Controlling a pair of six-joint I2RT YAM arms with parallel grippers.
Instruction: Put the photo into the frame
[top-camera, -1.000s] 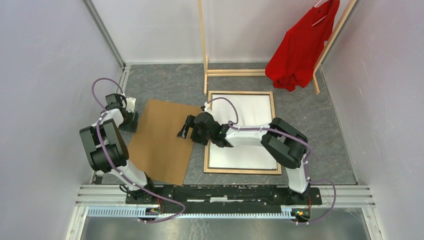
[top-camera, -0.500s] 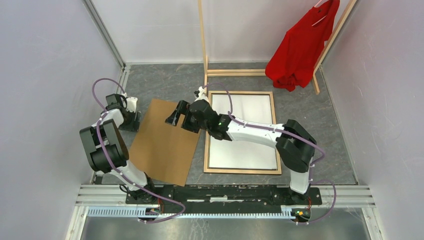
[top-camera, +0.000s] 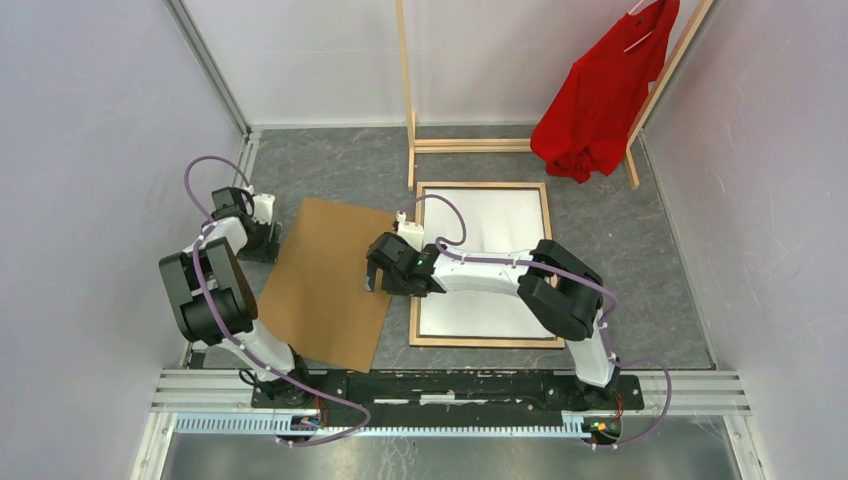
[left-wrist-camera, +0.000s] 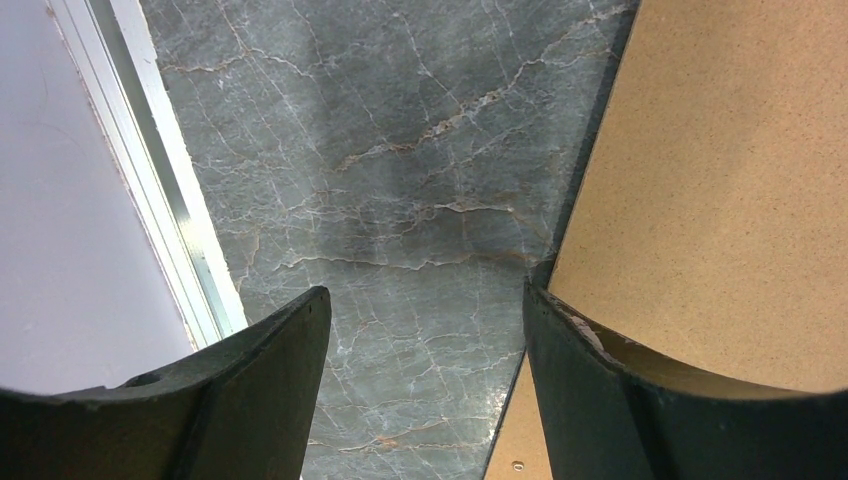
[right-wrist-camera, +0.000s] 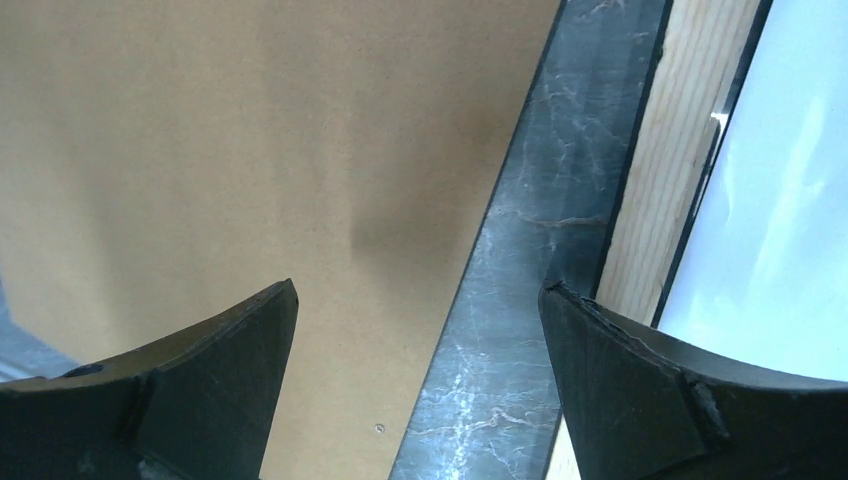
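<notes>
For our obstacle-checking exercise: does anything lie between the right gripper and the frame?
Nothing visible does. The open right gripper is above the brown board at its right edge, and only a bare strip of table separates that edge from the frame and its left rail.

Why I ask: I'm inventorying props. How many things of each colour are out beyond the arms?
Brown: 1, the backing board
White: 1, the photo
Light wood: 2, the frame and the clothes rack
Red: 1, the shirt
Total: 5
</notes>
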